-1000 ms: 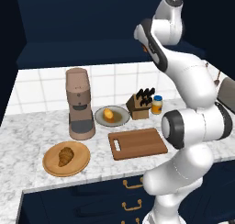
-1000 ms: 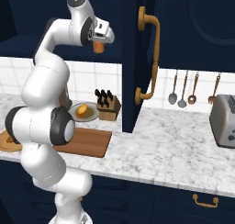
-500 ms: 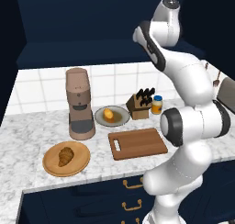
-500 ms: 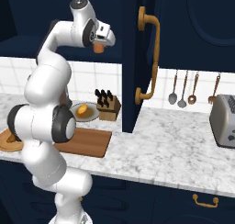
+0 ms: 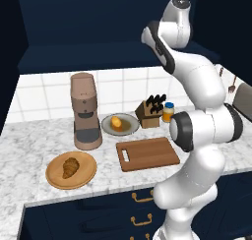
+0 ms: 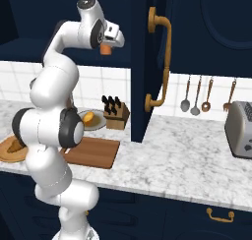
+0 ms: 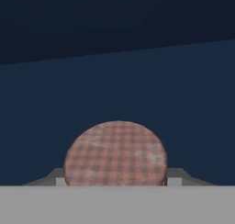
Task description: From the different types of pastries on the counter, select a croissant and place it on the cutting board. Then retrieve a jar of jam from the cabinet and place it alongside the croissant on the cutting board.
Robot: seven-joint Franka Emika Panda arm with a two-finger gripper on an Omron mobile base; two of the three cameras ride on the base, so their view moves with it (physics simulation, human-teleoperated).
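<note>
croissant (image 5: 70, 167) not moved yet, sits on round plate (image 5: 54, 177); cutting board (image 5: 147, 153) bare. claw (image 6: 105, 48) up at cabinet (image 6: 147, 62), clamped on jar of jam (image 7: 115, 154). basically everything left.

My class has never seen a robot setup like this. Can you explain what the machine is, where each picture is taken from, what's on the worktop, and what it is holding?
The machine is a white robot arm with a two-finger gripper, on a base that can drive, in a computer-rendered kitchen. Two pictures come from cameras on the base, behind the arm to its left and right. The third looks along the gripper itself.

On the marble counter are a round wooden plate with the croissant, a bare cutting board, a grey dish with a yellow pastry, a coffee machine, a knife block and a toaster.

The arm reaches up into the open navy cabinet. Its fingers appear closed on the sides of the jar of jam, whose checked lid faces the hand camera.
</note>
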